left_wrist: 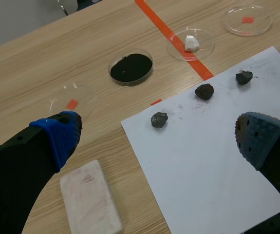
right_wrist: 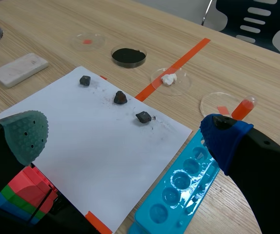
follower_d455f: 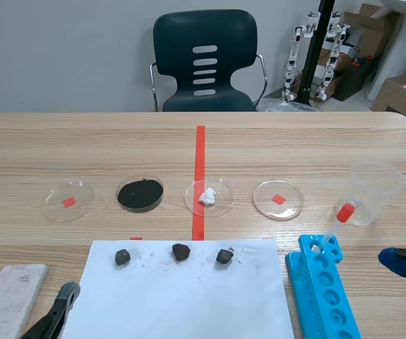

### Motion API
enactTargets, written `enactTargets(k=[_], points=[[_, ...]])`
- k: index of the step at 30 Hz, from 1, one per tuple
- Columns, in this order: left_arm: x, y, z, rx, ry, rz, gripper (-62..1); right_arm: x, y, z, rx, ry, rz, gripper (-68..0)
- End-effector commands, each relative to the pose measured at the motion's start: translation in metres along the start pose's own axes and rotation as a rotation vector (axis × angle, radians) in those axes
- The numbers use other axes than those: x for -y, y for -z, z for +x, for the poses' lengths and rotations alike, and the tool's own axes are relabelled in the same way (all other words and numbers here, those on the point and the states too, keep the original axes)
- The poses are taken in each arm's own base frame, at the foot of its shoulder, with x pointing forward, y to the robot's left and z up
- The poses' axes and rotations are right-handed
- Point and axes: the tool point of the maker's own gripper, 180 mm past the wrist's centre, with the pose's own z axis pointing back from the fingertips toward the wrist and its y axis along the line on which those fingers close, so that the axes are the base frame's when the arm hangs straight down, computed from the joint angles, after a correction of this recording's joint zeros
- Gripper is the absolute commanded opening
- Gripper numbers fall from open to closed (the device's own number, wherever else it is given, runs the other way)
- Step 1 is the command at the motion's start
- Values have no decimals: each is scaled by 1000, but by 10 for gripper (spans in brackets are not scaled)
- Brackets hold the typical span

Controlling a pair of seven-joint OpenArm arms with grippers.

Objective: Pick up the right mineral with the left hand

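Note:
Three dark minerals lie in a row on a white paper sheet (follower_d455f: 181, 300). The right mineral (follower_d455f: 224, 256) is nearest the blue rack; it also shows as the farthest stone (left_wrist: 244, 77) ahead of my left gripper and as (right_wrist: 143, 117) in the right wrist view. The middle mineral (follower_d455f: 181, 251) and left mineral (follower_d455f: 122, 257) lie beside it. My left gripper (left_wrist: 159, 136) hangs open to the left of the paper, well short of the stones, holding nothing. My right gripper (right_wrist: 125, 134) is open and empty, at the table's right near the rack.
Behind the paper stand four petri dishes: one with a red mark (follower_d455f: 68, 200), black powder (follower_d455f: 140, 194), a white lump (follower_d455f: 208, 197), another red-marked (follower_d455f: 278, 200). A plastic beaker (follower_d455f: 375, 192), a blue tube rack (follower_d455f: 323, 289) with a red-capped tube (follower_d455f: 337, 224), and a white block (follower_d455f: 10, 296) flank the paper.

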Motion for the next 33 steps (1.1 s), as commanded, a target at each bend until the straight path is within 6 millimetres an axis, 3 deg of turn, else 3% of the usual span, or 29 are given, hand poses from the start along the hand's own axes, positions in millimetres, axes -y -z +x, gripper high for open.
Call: enactTargets(k=[1, 9, 33], points=[[-2, 3, 6, 13, 0, 5, 14, 2, 1, 7, 30, 6, -6, 4], [-9, 11, -3, -53, 15, 19, 14, 2, 1, 7, 30, 6, -6, 4], [-28, 41, 39, 102, 70, 42, 14, 2, 1, 7, 30, 6, -6, 4]])
